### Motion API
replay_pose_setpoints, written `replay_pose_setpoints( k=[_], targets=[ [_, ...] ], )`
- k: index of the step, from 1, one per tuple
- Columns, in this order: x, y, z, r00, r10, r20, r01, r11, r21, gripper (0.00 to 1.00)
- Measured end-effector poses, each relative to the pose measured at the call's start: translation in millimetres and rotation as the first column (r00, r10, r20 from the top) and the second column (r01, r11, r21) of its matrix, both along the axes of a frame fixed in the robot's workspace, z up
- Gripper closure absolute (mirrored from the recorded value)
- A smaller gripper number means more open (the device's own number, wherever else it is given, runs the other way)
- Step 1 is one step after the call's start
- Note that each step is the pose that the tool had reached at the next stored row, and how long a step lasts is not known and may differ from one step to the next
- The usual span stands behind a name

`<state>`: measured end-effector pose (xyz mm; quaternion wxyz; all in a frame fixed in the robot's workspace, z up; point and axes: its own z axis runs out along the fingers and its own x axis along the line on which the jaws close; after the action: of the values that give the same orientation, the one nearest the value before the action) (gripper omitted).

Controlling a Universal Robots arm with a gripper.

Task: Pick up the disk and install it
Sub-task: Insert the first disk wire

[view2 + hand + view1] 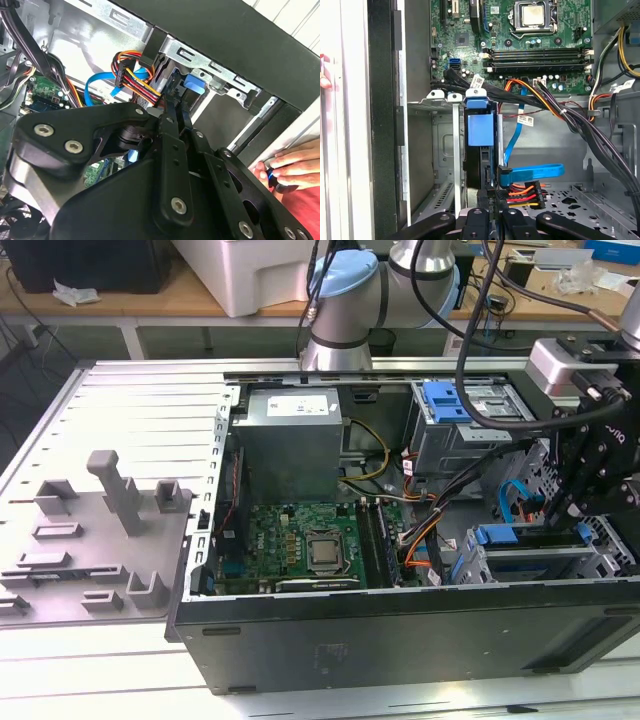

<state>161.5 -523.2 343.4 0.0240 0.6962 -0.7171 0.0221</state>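
The disk [505, 536] stands on edge in the drive cage [470, 565] at the open computer case's front corner, on the exterior view's right. Its blue carrier frame [481, 127] faces the motherboard, with the dark drive body behind it. My gripper [583, 525] hangs over the cage's outer end. In both wrist views its narrow fingers [482, 212] sit close together on the disk's rear edge, so the gripper [490, 197] looks shut on it. The blue carrier [194, 84] shows just past the gripper [176, 107].
An orange-red power plug [522, 192] and a blue data cable [532, 172] lie right beside the fingers. Cable bundles [590, 135] cross toward the motherboard [310, 550]. Another blue carrier [445, 400] sits in the upper bay. A person's hand [292, 167] rests outside the case wall.
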Motion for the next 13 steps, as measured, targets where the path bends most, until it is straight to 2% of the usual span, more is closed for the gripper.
replay_pose_setpoints(
  k=[13],
  targets=[
    [0.0,0.0,-2.8,1.0,0.0,0.0,0.0,1.0,-0.0001,0.83]
  ],
)
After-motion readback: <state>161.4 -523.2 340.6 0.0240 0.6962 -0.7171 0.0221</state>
